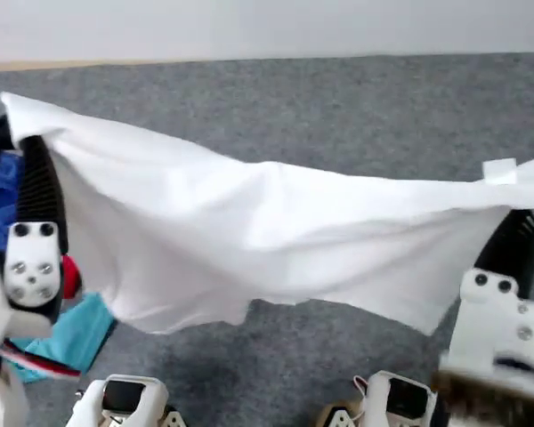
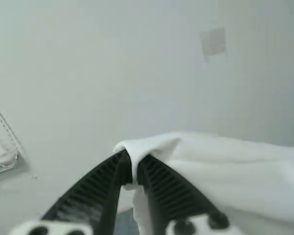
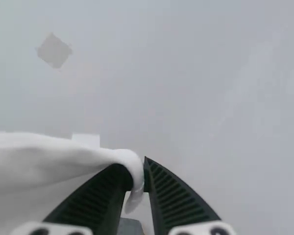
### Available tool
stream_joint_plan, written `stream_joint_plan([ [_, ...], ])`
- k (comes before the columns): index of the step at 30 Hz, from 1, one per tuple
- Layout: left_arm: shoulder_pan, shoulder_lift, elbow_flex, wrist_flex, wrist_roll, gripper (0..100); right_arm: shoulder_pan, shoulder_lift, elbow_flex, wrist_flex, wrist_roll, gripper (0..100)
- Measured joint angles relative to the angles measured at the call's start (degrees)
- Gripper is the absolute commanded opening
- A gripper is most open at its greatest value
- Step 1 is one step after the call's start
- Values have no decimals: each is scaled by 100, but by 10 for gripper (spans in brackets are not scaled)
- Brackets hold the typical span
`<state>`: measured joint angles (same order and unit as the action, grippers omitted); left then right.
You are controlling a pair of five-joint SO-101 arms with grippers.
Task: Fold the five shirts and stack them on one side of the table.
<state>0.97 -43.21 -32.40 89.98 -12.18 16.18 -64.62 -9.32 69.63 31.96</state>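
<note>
**tk_bench:** Black ribbed fingers (image 2: 159, 185) sit right up against the lens on the left wrist cam. That left claw (image 2: 132, 169) is pinched almost shut. A bunched corner of the white shirt (image 1: 249, 240) is squeezed into the thin slit between the jaws and pokes out over the tips.

**mo_so101:** Same story on the other side?

**tk_bench:** Pretty much. The right claw (image 3: 137, 176) is clamped on the opposite end, with cloth folded over its tips and a bit dangling down between the jaws. Both claws point up toward a pale wall (image 3: 196, 78). From above, each arm is lifted off the grey table (image 1: 338, 98), one at each end of the shirt, fingers angled up and away from the bases.

**mo_so101:** So where's the shirt itself?

**tk_bench:** Up in the air, stretched between the two claws. The top edge dips a little in the middle and the loose lower edge droops back toward the arm bases. A small white tag (image 1: 500, 171) sits on the cloth just beside the right claw. Can't tell if the low edge touches the table.

**mo_so101:** Anything in the way?

**tk_bench:** A heap of coloured shirts (image 1: 76, 334) lies below and beside the left claw, with blue, teal and a bit of red showing. The left arm and the hanging white shirt cover part of it.
</note>
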Motion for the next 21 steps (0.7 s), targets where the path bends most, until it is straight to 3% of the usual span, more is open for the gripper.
stream_joint_plan([
  [21, 0, -958, 316, 53, 0, 3, 88, -413, 325, -325, 18, 9],
])
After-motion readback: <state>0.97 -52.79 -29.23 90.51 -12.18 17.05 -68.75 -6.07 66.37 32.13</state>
